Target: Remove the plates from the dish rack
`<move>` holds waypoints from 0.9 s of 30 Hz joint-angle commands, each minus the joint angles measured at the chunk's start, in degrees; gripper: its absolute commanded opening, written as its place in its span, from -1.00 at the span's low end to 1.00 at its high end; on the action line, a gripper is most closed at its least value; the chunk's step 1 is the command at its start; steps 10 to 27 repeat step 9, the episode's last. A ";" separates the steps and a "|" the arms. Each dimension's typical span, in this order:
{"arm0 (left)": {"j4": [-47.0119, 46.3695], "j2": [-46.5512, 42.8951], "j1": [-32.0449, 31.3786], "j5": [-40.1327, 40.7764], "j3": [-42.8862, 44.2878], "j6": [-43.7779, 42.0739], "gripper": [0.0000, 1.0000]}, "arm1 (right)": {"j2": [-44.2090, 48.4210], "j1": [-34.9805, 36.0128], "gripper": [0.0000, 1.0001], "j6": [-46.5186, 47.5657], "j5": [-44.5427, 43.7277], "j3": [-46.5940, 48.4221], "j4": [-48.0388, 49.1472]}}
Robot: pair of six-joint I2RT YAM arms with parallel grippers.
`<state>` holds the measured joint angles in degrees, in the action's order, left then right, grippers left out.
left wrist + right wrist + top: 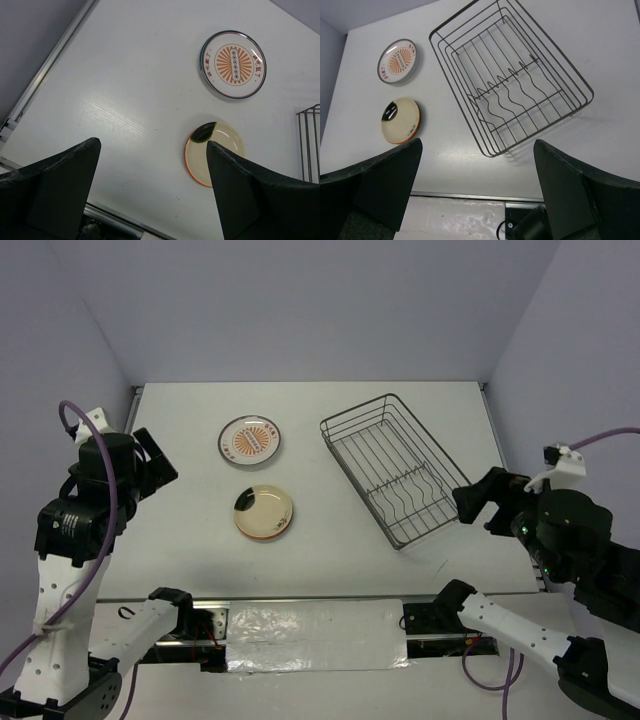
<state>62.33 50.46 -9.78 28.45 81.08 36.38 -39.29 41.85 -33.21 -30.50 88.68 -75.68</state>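
Observation:
Two plates lie flat on the white table. The orange sunburst plate (pixel 249 440) (pixel 233 64) (pixel 398 61) is farther back. The cream-tan plate with a dark smudge (pixel 264 512) (pixel 215 152) (pixel 401 120) lies nearer. The wire dish rack (pixel 395 468) (pixel 510 85) stands to their right, with nothing in it. My left gripper (pixel 160 468) (pixel 152 145) hovers open above the table's left side, away from both plates. My right gripper (pixel 470 502) (pixel 477 143) hangs open just off the rack's near right corner, holding nothing.
A metal rail (pixel 470 196) runs along the table's near edge, with a taped foil strip (pixel 315 635) between the arm bases. Another rail (pixel 47 80) borders the left edge. Grey walls close in the back and sides. One rack corner (pixel 310 145) shows in the left wrist view.

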 commanded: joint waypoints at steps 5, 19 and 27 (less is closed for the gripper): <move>3.50 -2.90 -0.41 1.26 -2.23 2.99 0.99 | 4.13 -0.19 1.00 -3.70 -5.18 0.17 -6.50; 3.86 -4.05 -0.85 1.52 -4.96 3.08 0.99 | 4.83 -0.18 1.00 -3.71 -5.18 -0.71 -5.88; 3.86 -4.05 -0.85 1.52 -4.96 3.08 0.99 | 4.83 -0.18 1.00 -3.71 -5.18 -0.71 -5.88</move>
